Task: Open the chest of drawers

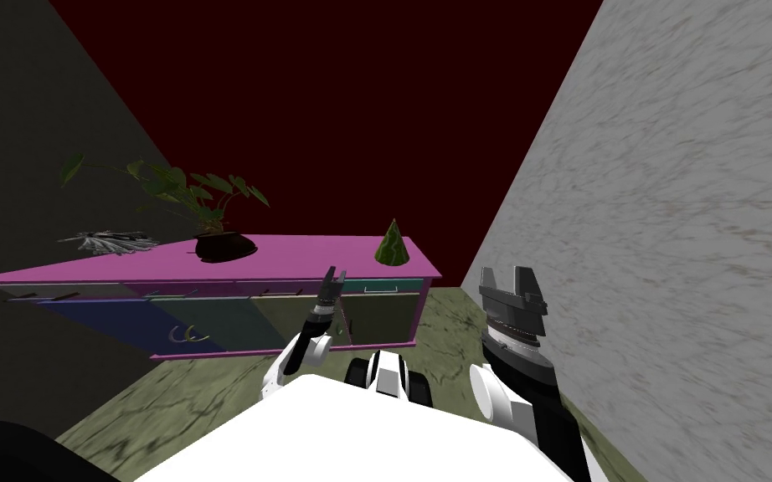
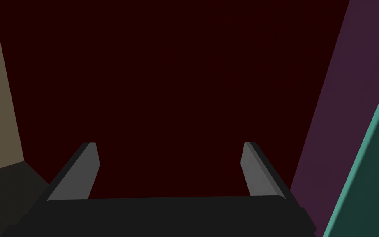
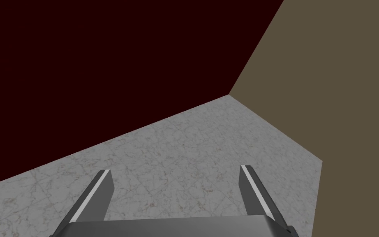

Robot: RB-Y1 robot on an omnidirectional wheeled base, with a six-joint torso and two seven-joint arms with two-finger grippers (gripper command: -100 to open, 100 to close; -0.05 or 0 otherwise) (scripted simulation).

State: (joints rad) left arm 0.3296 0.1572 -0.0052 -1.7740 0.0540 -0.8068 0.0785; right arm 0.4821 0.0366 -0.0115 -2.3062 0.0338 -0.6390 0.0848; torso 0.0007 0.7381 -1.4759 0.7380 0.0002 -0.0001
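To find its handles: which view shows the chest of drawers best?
Head view: the chest of drawers shows its pink top and drawer fronts. Left wrist view catches its purple-teal edge; right wrist view faces walls.

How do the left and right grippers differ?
The left gripper is stretched forward to the chest of drawers, by its teal drawer; the right gripper is held back beside the marbled grey wall. The left shows small in the head view, the right large. Both are open.

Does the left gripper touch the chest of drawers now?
Cannot tell. In the head view the left gripper overlaps the chest; the left wrist view shows its open fingers beside a teal edge, no clear contact or gap.
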